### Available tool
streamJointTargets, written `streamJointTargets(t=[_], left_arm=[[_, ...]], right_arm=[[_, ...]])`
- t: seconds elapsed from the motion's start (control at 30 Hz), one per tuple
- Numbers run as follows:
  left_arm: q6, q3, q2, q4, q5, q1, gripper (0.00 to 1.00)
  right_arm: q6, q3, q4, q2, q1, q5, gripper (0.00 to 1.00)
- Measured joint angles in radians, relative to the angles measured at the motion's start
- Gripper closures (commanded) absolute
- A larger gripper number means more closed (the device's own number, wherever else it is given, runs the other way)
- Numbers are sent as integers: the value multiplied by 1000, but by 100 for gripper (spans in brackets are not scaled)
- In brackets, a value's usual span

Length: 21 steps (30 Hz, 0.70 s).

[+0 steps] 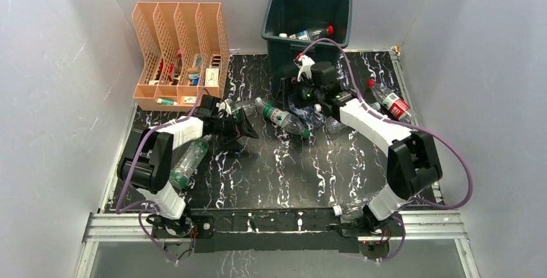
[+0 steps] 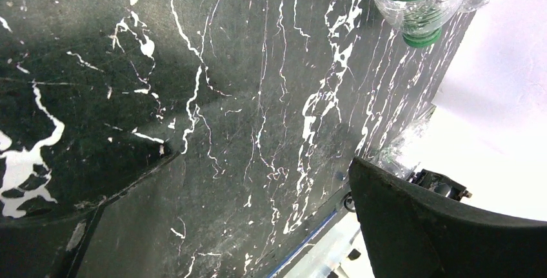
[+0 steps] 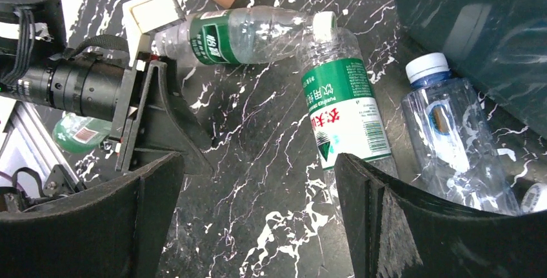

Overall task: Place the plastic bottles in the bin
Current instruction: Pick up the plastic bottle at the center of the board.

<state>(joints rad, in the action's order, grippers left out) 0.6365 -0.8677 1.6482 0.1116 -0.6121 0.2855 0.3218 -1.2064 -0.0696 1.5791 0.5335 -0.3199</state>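
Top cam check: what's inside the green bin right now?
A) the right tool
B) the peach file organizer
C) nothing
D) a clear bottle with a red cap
D: the top view shows a clear bottle with a red cap lying on the bottom of the bin.

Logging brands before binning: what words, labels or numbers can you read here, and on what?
"农夫山" in red on the white band of the green-label bottle; what follows is unclear.
Small white print on its green band: too small to read.
White print on the second green-label bottle: blurred.
Label on the blue-capped bottle: unreadable.
The red-label bottle and the organizer contents: too small.
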Motion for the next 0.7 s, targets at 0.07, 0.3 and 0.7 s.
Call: streamJointTargets(t=[0.07, 0.3, 0.7], left_arm=[[3, 0, 18, -11, -10, 0, 2], [4, 0, 32, -32, -34, 5, 2], [4, 0, 32, -52, -44, 6, 2]], right_arm=[[2, 0, 4, 22, 5, 0, 2], [9, 0, 21, 51, 13, 3, 2], [13, 1, 21, 77, 37, 9, 2]])
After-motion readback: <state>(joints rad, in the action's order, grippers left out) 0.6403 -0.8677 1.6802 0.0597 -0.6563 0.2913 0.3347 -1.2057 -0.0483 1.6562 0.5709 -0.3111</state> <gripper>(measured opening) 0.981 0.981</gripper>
